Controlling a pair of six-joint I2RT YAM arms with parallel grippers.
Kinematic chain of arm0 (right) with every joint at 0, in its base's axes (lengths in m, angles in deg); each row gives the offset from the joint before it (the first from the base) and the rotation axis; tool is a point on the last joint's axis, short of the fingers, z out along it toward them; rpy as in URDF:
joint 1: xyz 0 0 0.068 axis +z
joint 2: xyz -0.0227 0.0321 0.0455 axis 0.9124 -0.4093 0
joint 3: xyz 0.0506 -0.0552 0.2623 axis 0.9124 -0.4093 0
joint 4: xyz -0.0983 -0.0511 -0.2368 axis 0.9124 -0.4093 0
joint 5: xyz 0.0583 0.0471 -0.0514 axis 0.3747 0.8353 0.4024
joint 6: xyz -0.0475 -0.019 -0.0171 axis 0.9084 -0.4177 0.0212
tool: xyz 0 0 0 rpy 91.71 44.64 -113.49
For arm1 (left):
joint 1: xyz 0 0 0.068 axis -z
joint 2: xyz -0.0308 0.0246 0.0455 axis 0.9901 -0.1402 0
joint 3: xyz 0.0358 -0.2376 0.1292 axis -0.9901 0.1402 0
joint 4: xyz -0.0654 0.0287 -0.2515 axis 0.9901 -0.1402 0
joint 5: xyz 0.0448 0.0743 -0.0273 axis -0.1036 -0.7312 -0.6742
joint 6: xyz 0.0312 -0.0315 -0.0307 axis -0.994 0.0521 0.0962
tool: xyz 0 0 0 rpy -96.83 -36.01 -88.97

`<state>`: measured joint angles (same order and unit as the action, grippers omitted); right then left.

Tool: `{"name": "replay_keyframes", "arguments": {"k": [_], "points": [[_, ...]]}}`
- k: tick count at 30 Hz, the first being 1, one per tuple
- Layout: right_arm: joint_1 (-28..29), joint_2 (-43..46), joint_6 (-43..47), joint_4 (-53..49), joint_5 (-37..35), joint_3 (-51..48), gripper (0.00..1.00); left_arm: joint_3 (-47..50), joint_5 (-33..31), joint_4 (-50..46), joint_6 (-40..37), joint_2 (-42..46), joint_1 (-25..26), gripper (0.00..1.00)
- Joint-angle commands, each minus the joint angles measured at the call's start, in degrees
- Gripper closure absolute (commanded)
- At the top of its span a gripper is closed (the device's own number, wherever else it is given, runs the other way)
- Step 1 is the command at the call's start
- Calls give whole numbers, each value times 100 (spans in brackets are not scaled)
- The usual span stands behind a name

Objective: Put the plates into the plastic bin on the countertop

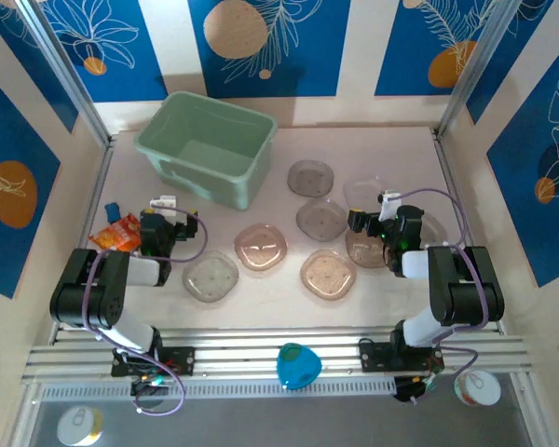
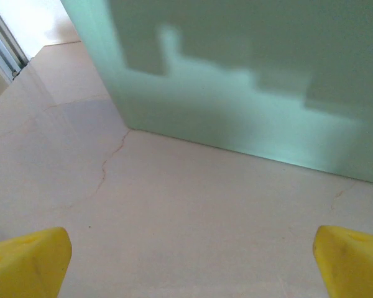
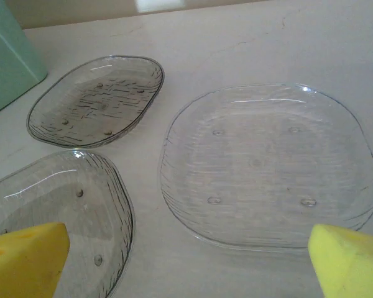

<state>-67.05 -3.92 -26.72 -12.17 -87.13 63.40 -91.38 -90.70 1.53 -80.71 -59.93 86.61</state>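
We poise the right gripper (image 3: 188, 257) wide open, empty, above the plates (image 3: 261, 167) to grasp one; the left gripper (image 2: 189, 261) likewise, facing the bin (image 2: 236, 81).

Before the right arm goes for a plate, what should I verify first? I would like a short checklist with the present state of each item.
1. Right tool open: ok, its yellow fingers stand wide apart.
2. Right tool empty: ok, nothing lies between them.
3. Target within easy approach: ok, a clear plate lies flat just ahead.
4. Clear plate free of neighbours: ok, it lies apart from the smoky plate.
5. Plastic bin ready: ok, upright with nothing inside.
6. Height of the right tool above the countertop: cannot tell.
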Motion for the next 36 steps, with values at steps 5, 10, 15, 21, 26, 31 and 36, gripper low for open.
{"name": "replay_keyframes", "arguments": {"k": [5,10,15,21,26,31,36], "points": [[-11,27,108,91,56,68,1,73,-184,207,117,-24,-18,0],[-5,21,19,1,-187,119,1,56,-192,171,109,-20,-18,0],[-2,25,22,-13,-189,125,1,49,-201,163,99,-29,-18,0],[30,43,-14,-8,-404,116,1,47,-183,122,121,-18,-18,0],[-29,673,-254,-1082,-797,463,1,85,-192,-28,156,269,-45,0],[-111,1673,-472,-2131,-755,768,1,341,-392,-434,210,1313,-43,0],[-158,2499,-1094,-3842,-374,1376,2,42,-543,-2222,595,2953,-45,0]]}}
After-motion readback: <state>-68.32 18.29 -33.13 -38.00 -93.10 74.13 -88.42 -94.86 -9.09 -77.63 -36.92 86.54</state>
